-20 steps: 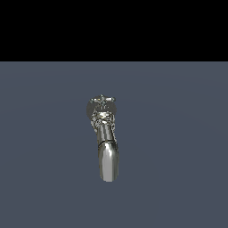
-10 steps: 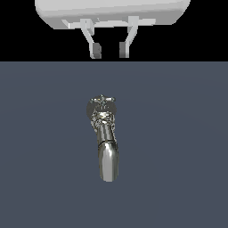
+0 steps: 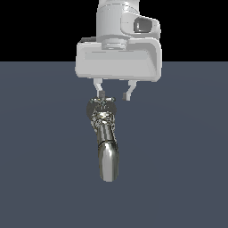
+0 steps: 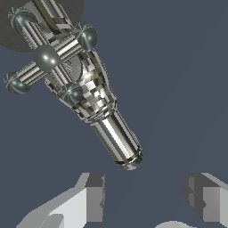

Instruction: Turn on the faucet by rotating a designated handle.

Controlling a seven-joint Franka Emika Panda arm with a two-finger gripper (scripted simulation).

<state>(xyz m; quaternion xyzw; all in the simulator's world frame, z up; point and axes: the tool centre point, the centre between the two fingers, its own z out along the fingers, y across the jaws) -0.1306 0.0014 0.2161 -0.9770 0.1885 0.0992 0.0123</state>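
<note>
A chrome faucet point(image 3: 106, 138) stands on the grey floor, its spout point(image 3: 108, 162) reaching toward the camera in the exterior view. A cross-shaped handle point(image 3: 101, 105) with ball ends sits on top of its body. In the wrist view the cross handle point(image 4: 48, 57) shows with several ball-tipped arms, and the spout point(image 4: 116, 140) points toward the fingers. My gripper point(image 3: 114, 95) is open and empty, just above and behind the handle, its fingers apart. One fingertip point(image 3: 101, 95) hangs right over the handle. Both fingers point(image 4: 91, 196) show in the wrist view.
The flat grey floor point(image 3: 178, 156) spreads all around the faucet. A dark round base point(image 4: 71, 9) lies under the faucet body in the wrist view.
The gripper has come down from out of view at the top of the exterior view to just above the faucet handle. The faucet has not moved.
</note>
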